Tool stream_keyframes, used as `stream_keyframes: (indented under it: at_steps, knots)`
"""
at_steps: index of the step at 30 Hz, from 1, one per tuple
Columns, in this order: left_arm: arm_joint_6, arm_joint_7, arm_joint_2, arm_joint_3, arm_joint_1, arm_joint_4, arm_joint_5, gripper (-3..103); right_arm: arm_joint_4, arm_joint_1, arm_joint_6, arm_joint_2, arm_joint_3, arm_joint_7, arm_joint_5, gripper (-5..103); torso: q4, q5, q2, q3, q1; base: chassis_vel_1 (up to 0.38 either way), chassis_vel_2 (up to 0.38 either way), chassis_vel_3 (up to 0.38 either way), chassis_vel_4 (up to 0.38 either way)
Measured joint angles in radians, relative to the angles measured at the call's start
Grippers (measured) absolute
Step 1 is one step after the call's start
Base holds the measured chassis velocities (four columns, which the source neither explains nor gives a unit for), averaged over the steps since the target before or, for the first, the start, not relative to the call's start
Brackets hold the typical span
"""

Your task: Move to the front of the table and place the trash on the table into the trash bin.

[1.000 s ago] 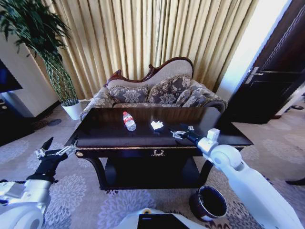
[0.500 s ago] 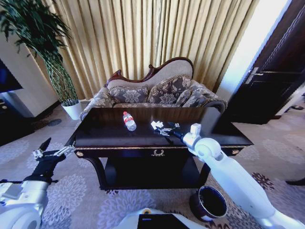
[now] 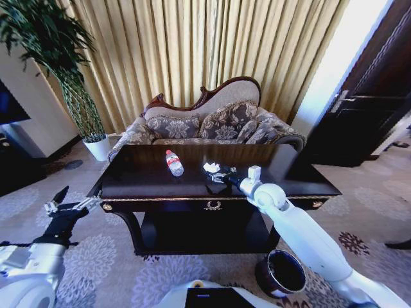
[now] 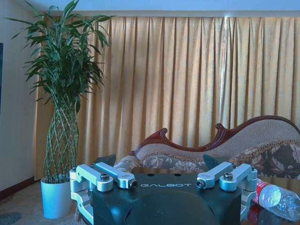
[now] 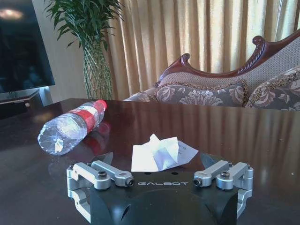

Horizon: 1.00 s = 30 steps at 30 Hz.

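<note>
Reaching right tool (image 3: 218, 174), fingers apart, at crumpled paper (image 3: 210, 167) on table (image 3: 148, 186)

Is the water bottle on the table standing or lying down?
Lying down: the water bottle rests on its side on the table, red cap toward the sofa.

"galbot" stands on both grippers — left (image 4: 159, 165) and right (image 5: 157, 161).
</note>
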Motion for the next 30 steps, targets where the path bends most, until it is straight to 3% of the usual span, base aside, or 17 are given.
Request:
stream_keyframes:
  at_steps: [19, 23, 26, 29, 30]
  knots:
    - [0.000, 0.007, -0.008, 0.012, -0.005, 0.000, 0.007, 100, -0.038, 0.049, 0.003, 0.031, -0.050, 0.024, -0.021, 103, 0.0000, 0.0001, 0.000, 0.000, 0.000, 0.000, 0.000, 0.000, 0.000]
    - [0.000, 0.007, -0.012, 0.030, -0.009, 0.000, 0.022, 100, -0.039, 0.048, 0.006, 0.022, -0.039, 0.024, -0.027, 85, 0.0000, 0.0000, 0.000, 0.000, 0.000, 0.000, 0.000, 0.000, 0.000]
    - [0.000, 0.007, -0.012, 0.036, -0.012, 0.000, 0.024, 100, -0.038, 0.047, 0.006, 0.019, -0.035, 0.024, -0.027, 79, 0.0000, 0.0000, 0.000, 0.000, 0.000, 0.000, 0.000, 0.000, 0.000]
    - [0.000, 0.004, -0.012, 0.049, -0.015, 0.000, 0.031, 100, -0.035, 0.040, 0.007, 0.016, -0.025, 0.024, -0.027, 63, 0.0000, 0.0001, 0.000, 0.000, 0.000, 0.000, 0.000, 0.000, 0.000]
    - [0.000, 0.004, -0.012, 0.049, -0.015, 0.000, 0.031, 100, -0.035, 0.040, 0.007, 0.016, -0.025, 0.024, -0.027, 63, 0.0000, 0.0001, 0.000, 0.000, 0.000, 0.000, 0.000, 0.000, 0.000]
